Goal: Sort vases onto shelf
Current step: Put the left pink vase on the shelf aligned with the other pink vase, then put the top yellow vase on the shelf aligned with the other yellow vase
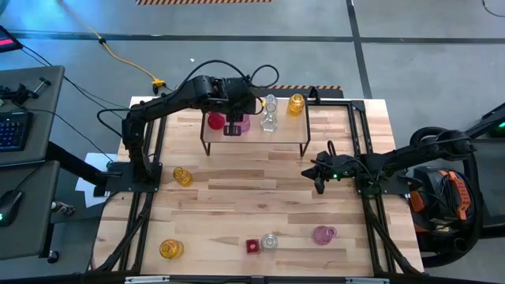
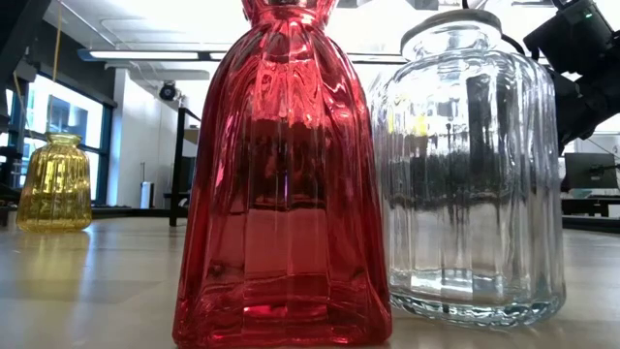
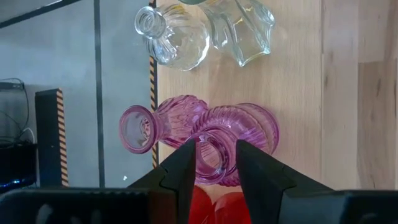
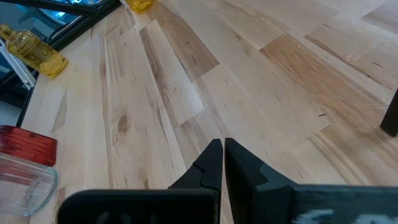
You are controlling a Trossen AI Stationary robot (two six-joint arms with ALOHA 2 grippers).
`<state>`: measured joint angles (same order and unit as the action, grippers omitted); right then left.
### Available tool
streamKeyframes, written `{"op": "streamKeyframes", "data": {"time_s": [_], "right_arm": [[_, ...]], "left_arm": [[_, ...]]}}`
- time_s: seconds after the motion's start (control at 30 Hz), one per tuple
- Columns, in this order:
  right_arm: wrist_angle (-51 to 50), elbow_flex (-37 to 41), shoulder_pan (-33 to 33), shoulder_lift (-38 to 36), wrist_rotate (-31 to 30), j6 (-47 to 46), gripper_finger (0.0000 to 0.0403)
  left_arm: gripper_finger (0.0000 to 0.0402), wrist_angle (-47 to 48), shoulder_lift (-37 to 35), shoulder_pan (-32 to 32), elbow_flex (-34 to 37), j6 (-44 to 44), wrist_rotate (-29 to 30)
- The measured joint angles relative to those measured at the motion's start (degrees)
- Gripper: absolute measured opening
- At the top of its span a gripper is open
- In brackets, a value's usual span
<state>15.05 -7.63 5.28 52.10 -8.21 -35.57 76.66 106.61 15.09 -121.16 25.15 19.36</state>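
Observation:
The shelf [image 1: 286,126] stands at the table's far side and carries a red vase [image 1: 215,121], two pink vases [image 3: 177,118] [image 3: 252,124], clear vases [image 1: 269,113] and a yellow one [image 1: 296,104]. My left gripper [image 1: 233,126] [image 3: 214,168] hangs over the shelf's left part, its fingers on either side of a pink vase's mouth. My right gripper [image 1: 318,180] [image 4: 222,155] is shut and holds nothing, low over the table's right middle. On the tabletop stand two yellow vases [image 1: 183,176] [image 1: 170,249], a red one [image 1: 252,246] [image 2: 281,184], a clear one [image 1: 271,241] [image 2: 475,174] and a pink one [image 1: 323,234]. My left gripper holds the nearer pink vase by its mouth rim [image 3: 214,149], pinched between the two fingers [image 3: 185,171]. The fingers come from above, pointing down. The vase stands upright with its base on the shelf's plank, close against the second pink vase.
The shelf's right half [image 3: 298,93] holds clear vases and a yellow one. A red vase [image 3: 208,205] shows just beside the left fingers. The table's middle [image 4: 205,81] between the shelf and the near row of vases is open wood. Black frame rails [image 1: 142,205] run along both table sides.

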Motion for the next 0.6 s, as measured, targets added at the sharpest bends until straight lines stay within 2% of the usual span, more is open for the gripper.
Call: {"op": "streamKeyframes", "data": {"time_s": [0.6], "right_arm": [[0.0, -0.01, 0.02, 0.0, 0.0, -0.02, 0.0]], "left_arm": [[0.0111, 0.24, -3.69, -2.65, 0.04, -1.01, 2.83]]}}
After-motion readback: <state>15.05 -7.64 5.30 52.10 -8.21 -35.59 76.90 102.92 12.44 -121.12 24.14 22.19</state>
